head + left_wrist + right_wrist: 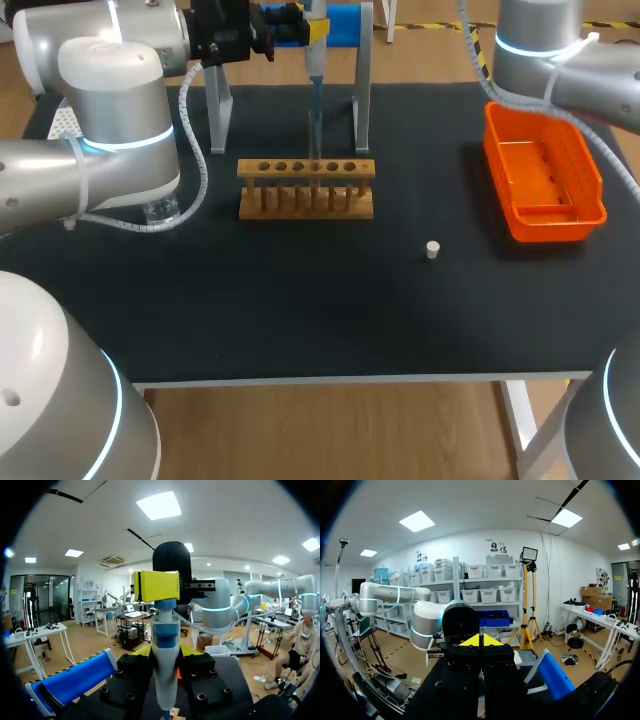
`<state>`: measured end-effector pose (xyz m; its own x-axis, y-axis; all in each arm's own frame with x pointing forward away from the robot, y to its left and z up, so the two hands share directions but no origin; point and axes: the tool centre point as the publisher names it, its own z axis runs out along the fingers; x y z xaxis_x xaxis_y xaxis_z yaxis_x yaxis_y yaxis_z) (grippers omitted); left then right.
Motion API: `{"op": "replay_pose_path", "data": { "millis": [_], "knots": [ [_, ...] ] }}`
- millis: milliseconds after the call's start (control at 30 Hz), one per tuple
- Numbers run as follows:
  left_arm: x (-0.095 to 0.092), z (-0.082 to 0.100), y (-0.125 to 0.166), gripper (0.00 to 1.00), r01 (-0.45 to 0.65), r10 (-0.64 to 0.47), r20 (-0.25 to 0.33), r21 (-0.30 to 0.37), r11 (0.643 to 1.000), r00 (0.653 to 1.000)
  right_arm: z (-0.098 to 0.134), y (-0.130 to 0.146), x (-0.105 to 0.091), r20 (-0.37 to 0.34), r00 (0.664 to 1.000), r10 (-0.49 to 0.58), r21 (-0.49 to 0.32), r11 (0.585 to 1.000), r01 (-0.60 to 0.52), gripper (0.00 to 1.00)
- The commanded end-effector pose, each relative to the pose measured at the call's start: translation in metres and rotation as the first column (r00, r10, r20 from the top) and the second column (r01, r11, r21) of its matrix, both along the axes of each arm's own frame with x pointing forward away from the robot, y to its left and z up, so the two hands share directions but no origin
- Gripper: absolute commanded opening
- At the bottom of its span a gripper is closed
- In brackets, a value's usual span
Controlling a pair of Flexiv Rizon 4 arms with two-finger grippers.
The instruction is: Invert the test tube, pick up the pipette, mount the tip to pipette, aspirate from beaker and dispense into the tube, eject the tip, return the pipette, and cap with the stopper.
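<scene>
**Black table, pipette poised over the rack**

Black table carries the wooden rack. The left gripper is clamped around the pipette, which hangs upright over the rack's middle holes. Dispensing looks to be the step in hand: keep the pipette vertical, centre the tip, press slowly. It has a pale barrel, blue collar and yellow head. The right gripper has its fingers pressed together, apparently empty. The stopper lies well apart.
</scene>
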<state>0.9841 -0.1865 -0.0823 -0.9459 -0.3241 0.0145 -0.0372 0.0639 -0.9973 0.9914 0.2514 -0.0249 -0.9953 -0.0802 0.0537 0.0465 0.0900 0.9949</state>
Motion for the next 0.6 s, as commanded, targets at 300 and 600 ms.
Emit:
{"op": "replay_pose_path", "data": {
  "millis": [300,600],
  "knots": [
    [0.001,0.003,-0.001,0.00,-0.002,0.002,0.003,-0.004,1.000,1.000,-0.020,-0.001,-0.003,-0.024,1.000,0.003,-0.005,1.000,-0.003,0.00],
    [0.001,0.003,-0.001,0.00,-0.002,0.002,0.003,-0.004,1.000,1.000,0.002,-0.003,-0.004,0.030,1.000,-0.005,0.014,1.000,0.004,0.00]
  ]
}}
